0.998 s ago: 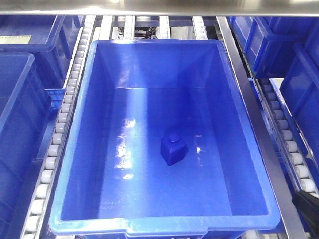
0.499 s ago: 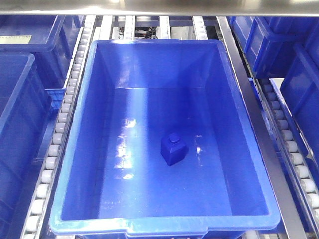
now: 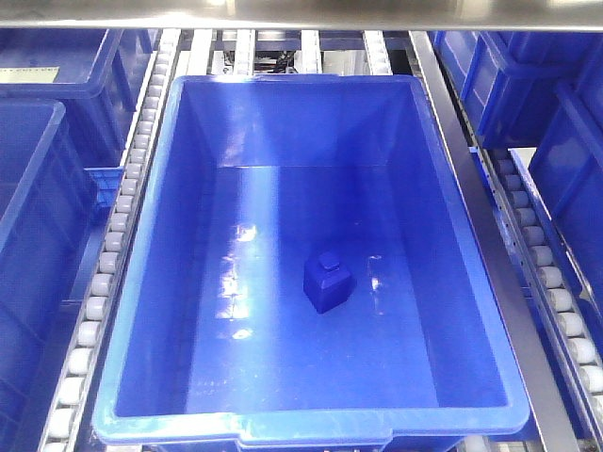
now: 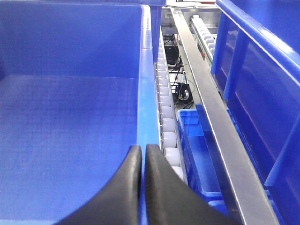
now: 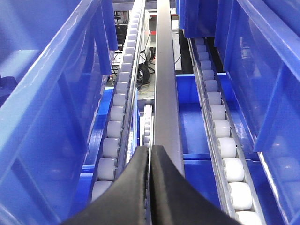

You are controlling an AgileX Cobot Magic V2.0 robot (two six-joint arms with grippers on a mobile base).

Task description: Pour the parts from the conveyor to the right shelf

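Where the large blue bin (image 3: 311,428) sits in the middle, between other bins, its near rim fills the bottom of the front view, and on its glossy floor just past the middle lies the part (image 3: 327,282), a small bright blue block with a short square knob on top, standing clear of every wall. Beyond it the bin's far wall rises toward the white rollers (image 3: 122,212) and neighbouring bins. In the left wrist view, the left gripper (image 4: 143,152) has its black fingers pressed together, holding nothing, poised over the bin's side rim. The right gripper (image 5: 150,152) likewise has its fingers together and empty, over a steel rail (image 5: 166,84) between roller rows.
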